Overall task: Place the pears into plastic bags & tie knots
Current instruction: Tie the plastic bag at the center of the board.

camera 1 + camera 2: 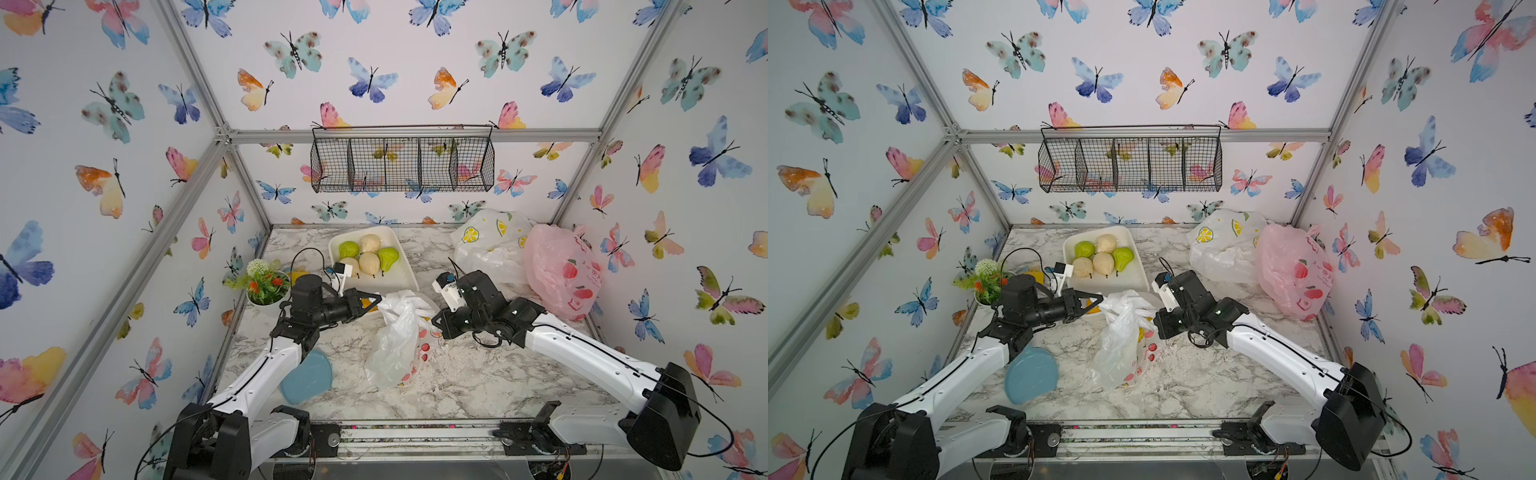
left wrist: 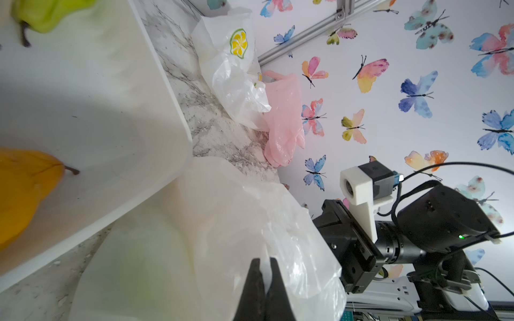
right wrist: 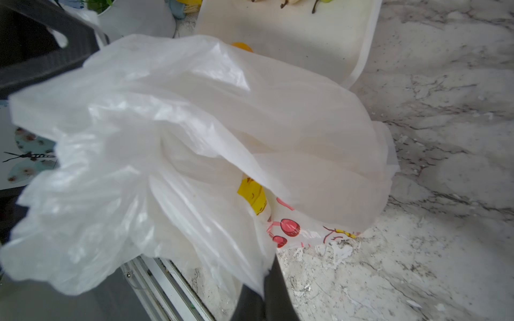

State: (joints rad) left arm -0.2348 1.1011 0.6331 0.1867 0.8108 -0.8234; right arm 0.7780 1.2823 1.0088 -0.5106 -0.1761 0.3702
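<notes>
Middle bag (image 1: 392, 340) in front of me is see-through white with red cherries and yellow bits printed on it, the lemon bag (image 1: 486, 241) is white with yellow slices, and the pink bag (image 1: 561, 270) has red fruit prints. Pears (image 1: 369, 262) on the white tray (image 1: 399, 278) are two green and three cream, plus one orange-yellow pear (image 2: 25, 189). Table (image 1: 478, 382) is white marble with grey veins, and the wallpaper (image 1: 415, 62) is white with pastel butterflies.

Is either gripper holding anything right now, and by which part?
Both are shut on the white printed bag: the left gripper pinches a fold of plastic near its bunched top, the right gripper its upper edge on the opposite side.
</notes>
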